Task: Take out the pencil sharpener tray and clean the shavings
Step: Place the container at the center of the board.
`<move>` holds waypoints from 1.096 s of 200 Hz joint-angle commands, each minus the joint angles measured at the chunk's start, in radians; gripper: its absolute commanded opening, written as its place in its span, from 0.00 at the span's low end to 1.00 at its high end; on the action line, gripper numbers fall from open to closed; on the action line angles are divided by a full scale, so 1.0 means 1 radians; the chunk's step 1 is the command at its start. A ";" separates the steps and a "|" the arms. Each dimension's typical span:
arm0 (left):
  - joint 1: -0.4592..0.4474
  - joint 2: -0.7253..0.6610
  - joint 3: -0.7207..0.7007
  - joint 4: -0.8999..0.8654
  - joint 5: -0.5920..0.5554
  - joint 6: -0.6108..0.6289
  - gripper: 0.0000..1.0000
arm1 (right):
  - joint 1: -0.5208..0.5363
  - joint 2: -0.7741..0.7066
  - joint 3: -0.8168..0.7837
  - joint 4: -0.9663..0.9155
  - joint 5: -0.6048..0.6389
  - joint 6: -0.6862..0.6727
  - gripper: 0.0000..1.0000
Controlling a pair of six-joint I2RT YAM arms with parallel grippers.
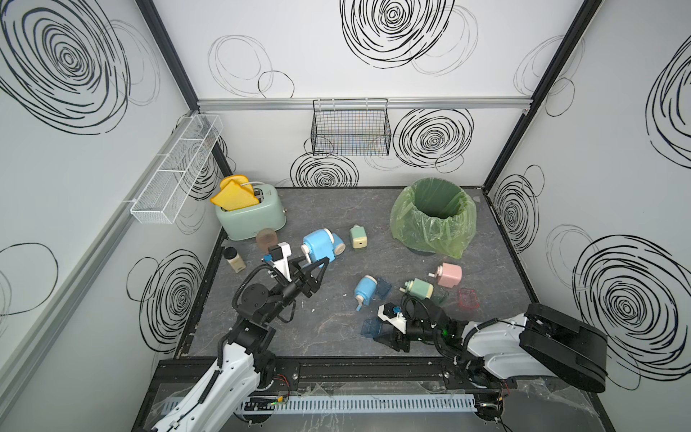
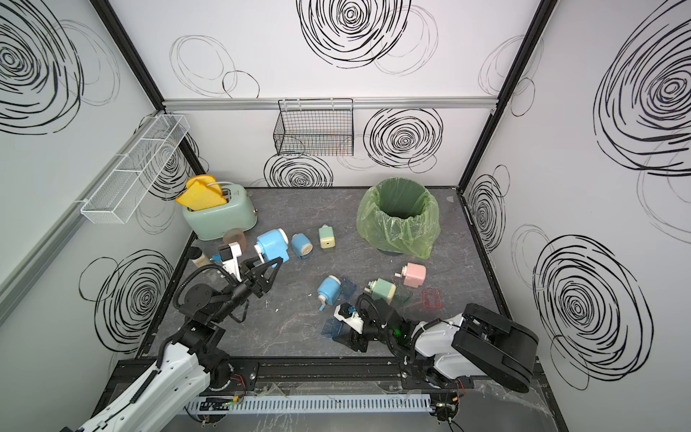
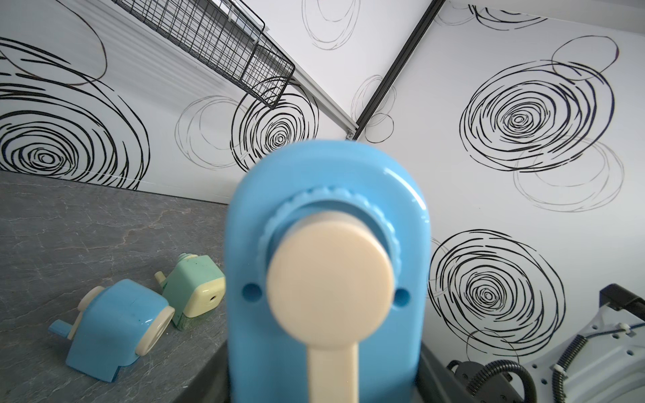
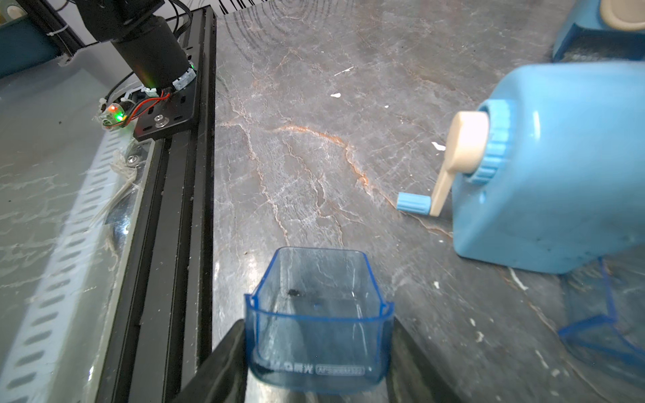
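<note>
bin (image 1: 411,228): green-bagged, back-right of tabletop (image 1: 329,329) | sharpener (image 1: 318,241): big, blue, toward back-left corner, clamped in left pincer (image 1: 317,263), crank facing that wrist camera | tray (image 4: 314,279): clear blue, near front edge right of middle, well apart from sharpener, gripped by right pincer (image 4: 319,328) | speck (image 4: 295,292): dark, on tray floor

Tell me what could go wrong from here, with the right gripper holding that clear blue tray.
1. The clear blue tray in the right gripper shows dark residue; tilting it before the bin would likely spill it on the table.
2. The small blue sharpener, green sharpener and a loose tray lie between it and the bin; a low path could hit them.
</note>
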 commanded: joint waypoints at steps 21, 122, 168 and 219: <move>-0.005 -0.007 0.003 0.055 -0.007 0.001 0.26 | -0.012 -0.044 0.030 -0.138 -0.011 -0.039 0.56; -0.009 -0.010 0.007 0.046 -0.003 0.004 0.26 | 0.000 -0.202 0.158 -0.404 0.003 -0.015 0.99; -0.048 0.012 -0.109 0.211 0.031 -0.089 0.27 | -0.012 -0.379 0.209 -0.473 -0.045 0.078 0.99; -0.228 -0.025 -0.224 0.362 0.079 -0.048 0.28 | -0.100 -0.412 0.255 -0.248 -0.127 0.250 0.99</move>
